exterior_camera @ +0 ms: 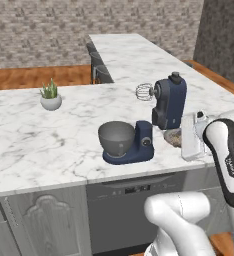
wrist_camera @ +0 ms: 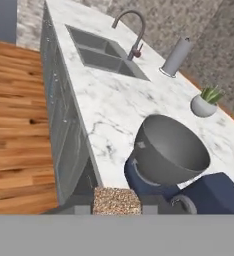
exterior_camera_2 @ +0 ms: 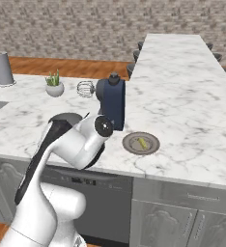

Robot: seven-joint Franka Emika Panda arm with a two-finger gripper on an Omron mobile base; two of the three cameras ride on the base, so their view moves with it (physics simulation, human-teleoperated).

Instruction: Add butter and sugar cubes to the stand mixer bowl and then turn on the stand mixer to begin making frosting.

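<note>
The navy stand mixer (exterior_camera: 161,107) stands near the counter's front edge with its head tilted up and its wire whisk (exterior_camera: 145,91) in the air. Its grey bowl (exterior_camera: 116,137) sits on the oval base. In the hand view, my gripper (wrist_camera: 116,204) is shut on a speckled brown sugar cube (wrist_camera: 116,199), close to the bowl (wrist_camera: 171,150) and above the counter's front edge. My white hand (exterior_camera: 191,135) hangs just right of the mixer. A yellow stick of butter (exterior_camera_2: 142,143) lies on a flat grey plate (exterior_camera_2: 132,144) beside the mixer.
A small potted plant (exterior_camera: 51,97) stands at the back left of the counter. A sink with a faucet (wrist_camera: 131,37) and a grey paper-towel roll (exterior_camera_2: 3,67) lie further left. My arm (exterior_camera_2: 71,144) hides part of the mixer.
</note>
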